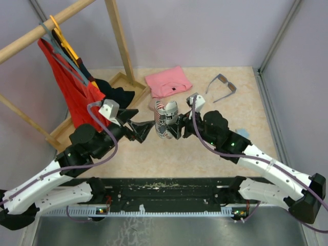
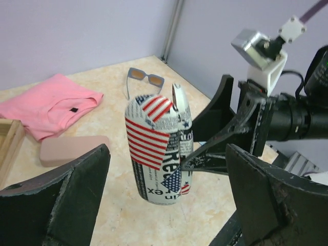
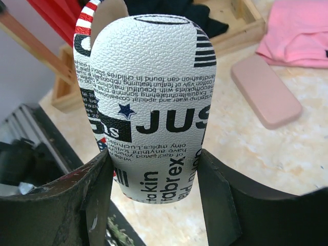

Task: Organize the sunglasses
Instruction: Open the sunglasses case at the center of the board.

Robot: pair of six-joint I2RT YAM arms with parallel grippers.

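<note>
The grey-blue sunglasses (image 1: 222, 87) (image 2: 145, 79) lie on the table at the far right, apart from both arms. A flag-patterned case (image 1: 165, 119) (image 2: 156, 148) (image 3: 148, 102) is held upright in the air above the table's middle, its lid slightly ajar at the top. My right gripper (image 1: 177, 125) (image 3: 154, 195) is shut on the case's lower part, a finger pressing each side. My left gripper (image 1: 142, 130) (image 2: 169, 202) is open wide just left of the case, and its fingers (image 2: 77, 195) do not touch it. No brown-framed pair shows.
A pink case (image 2: 72, 148) (image 3: 264, 97) lies flat behind the upright one. A pink cloth (image 1: 168, 81) lies at the back. A wooden tray (image 1: 120, 82) with dark clothes and a rack with a red garment (image 1: 66, 77) stand at the back left.
</note>
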